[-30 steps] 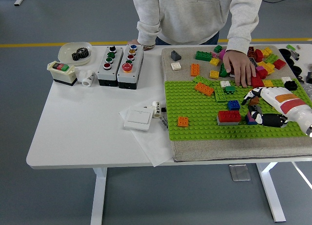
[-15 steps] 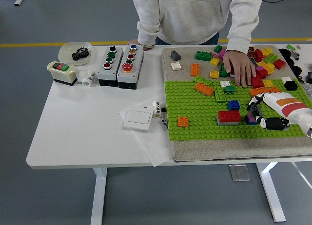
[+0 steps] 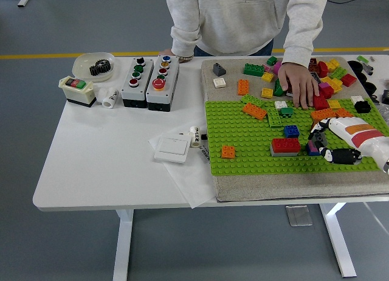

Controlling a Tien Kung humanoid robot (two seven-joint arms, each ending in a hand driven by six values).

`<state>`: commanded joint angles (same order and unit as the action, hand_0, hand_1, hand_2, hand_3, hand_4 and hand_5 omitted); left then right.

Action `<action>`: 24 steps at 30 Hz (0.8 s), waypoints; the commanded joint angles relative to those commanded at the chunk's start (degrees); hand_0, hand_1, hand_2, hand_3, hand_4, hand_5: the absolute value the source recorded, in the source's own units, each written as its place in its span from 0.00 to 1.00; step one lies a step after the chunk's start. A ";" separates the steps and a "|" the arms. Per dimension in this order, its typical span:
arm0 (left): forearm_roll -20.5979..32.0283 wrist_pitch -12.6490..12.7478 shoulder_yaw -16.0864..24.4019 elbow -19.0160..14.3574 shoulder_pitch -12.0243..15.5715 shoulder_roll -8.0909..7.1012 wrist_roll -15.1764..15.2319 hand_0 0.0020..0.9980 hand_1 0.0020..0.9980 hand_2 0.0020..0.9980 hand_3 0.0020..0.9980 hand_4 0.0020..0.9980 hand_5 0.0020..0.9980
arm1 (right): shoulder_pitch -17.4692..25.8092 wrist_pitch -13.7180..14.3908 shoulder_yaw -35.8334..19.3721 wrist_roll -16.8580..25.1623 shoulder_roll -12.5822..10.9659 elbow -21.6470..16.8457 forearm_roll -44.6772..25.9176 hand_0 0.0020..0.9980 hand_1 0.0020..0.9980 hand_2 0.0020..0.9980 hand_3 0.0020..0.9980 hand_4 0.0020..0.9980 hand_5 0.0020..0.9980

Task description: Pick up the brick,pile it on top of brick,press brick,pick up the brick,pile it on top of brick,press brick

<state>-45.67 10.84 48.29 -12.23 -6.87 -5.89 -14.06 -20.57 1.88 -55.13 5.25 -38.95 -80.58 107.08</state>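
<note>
My right hand point(image 3: 322, 145) reaches in from the right edge over the green baseplate point(image 3: 249, 141). Its fingers curl around a dark grey brick on top of a small blue and purple brick point(image 3: 313, 149) that sits on the plate; the thumb lies to the brick's right. Just left of it stands a red brick on a grey brick point(image 3: 285, 147), and a blue brick point(image 3: 292, 131) lies a little behind that one. An orange brick point(image 3: 323, 114) shows behind my hand. My left arm is out of view.
A person stands at the far side with one hand point(image 3: 299, 85) resting on the loose brick pile point(image 3: 331, 74). A lone orange brick point(image 3: 228, 151) sits front left on the plate. Button boxes point(image 3: 149, 81), a white switch point(image 3: 172, 149) and a gear dish point(image 3: 94, 66) lie to the left.
My right forearm has dropped lower and swung right, uncovering the orange brick behind it. The fingers stay at the blue and purple brick, which has not moved. The person's hand has stayed still.
</note>
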 joint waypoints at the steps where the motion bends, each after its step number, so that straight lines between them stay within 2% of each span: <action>1: 0.06 0.01 -0.03 0.00 0.00 0.00 0.01 0.76 0.80 0.79 0.68 0.77 0.64 | 0.03 -0.02 0.00 -0.01 0.02 0.05 0.01 0.70 0.69 0.70 0.58 0.50 0.21; 24: 0.24 0.06 -0.11 -0.01 -0.15 0.01 0.03 0.76 0.80 0.79 0.68 0.77 0.65 | -0.55 0.15 0.96 -0.15 0.43 2.80 -0.62 0.70 0.70 0.72 0.58 0.54 0.22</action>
<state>-45.43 10.90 48.18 -12.24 -7.01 -5.89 -14.03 -21.12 2.03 -54.17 5.10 -38.52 -77.78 106.45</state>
